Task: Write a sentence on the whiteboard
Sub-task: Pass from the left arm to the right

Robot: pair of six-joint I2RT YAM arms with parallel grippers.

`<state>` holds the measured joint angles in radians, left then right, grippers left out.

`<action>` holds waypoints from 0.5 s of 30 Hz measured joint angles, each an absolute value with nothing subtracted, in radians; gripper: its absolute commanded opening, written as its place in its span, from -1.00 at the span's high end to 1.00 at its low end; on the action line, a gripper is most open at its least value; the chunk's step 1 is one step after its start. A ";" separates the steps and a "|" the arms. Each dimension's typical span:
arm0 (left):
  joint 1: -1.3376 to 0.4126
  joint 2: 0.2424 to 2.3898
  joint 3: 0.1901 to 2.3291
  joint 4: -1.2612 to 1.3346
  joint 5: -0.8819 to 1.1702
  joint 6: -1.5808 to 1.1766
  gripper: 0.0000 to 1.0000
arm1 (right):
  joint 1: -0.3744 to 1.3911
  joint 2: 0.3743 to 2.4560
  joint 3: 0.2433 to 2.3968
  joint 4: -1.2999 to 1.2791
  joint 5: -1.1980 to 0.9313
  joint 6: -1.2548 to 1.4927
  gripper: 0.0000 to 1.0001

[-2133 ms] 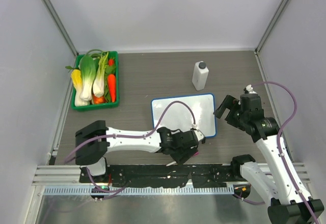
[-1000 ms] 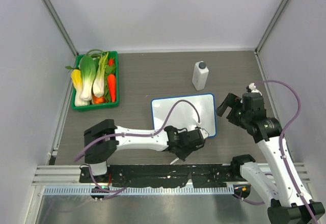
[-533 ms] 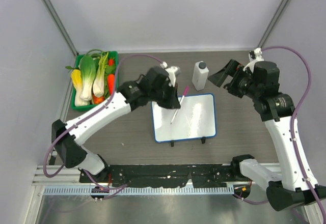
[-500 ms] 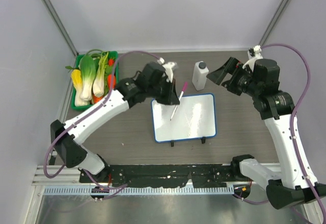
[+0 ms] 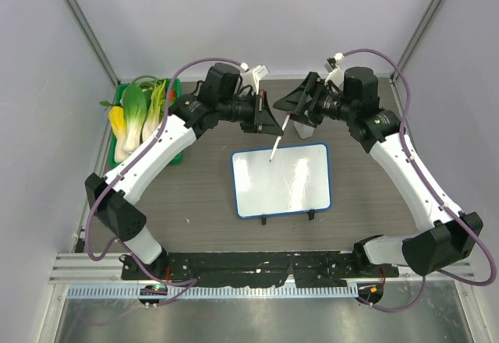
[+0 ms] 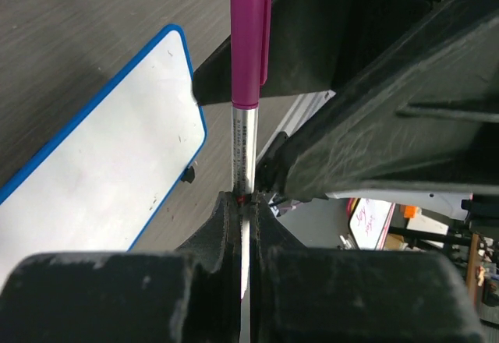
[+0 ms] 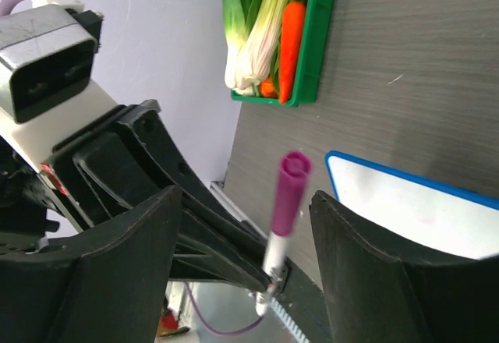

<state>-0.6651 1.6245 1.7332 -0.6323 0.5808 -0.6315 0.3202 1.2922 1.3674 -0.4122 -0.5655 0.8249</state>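
Left gripper: clenched on the marker, purple cap pointing away.
Right gripper: jaws spread wide, cap between them, untouched.
Whiteboard: flat below both jaws.

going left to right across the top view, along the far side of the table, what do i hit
green vegetable tray → left pincer → pink-capped marker → right pincer
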 measured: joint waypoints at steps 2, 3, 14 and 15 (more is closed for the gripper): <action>-0.665 1.638 1.733 -0.635 0.598 -0.636 1.00 | 0.336 1.315 1.367 -0.395 -0.573 0.840 -0.18; -0.665 1.640 1.732 -0.635 0.604 -0.640 1.00 | 0.342 1.321 1.367 -0.388 -0.576 0.846 -0.05; -0.653 1.599 1.677 -0.604 0.637 -0.651 1.00 | 0.352 1.311 1.338 -0.375 -0.581 0.861 0.63; -0.652 1.597 1.673 -0.603 0.639 -0.651 1.00 | 0.353 1.308 1.335 -0.379 -0.579 0.856 0.81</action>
<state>-0.6521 1.5967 1.6733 -0.6029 0.6392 -0.6514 0.3527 1.3083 1.3346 -0.3786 -0.5793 0.8562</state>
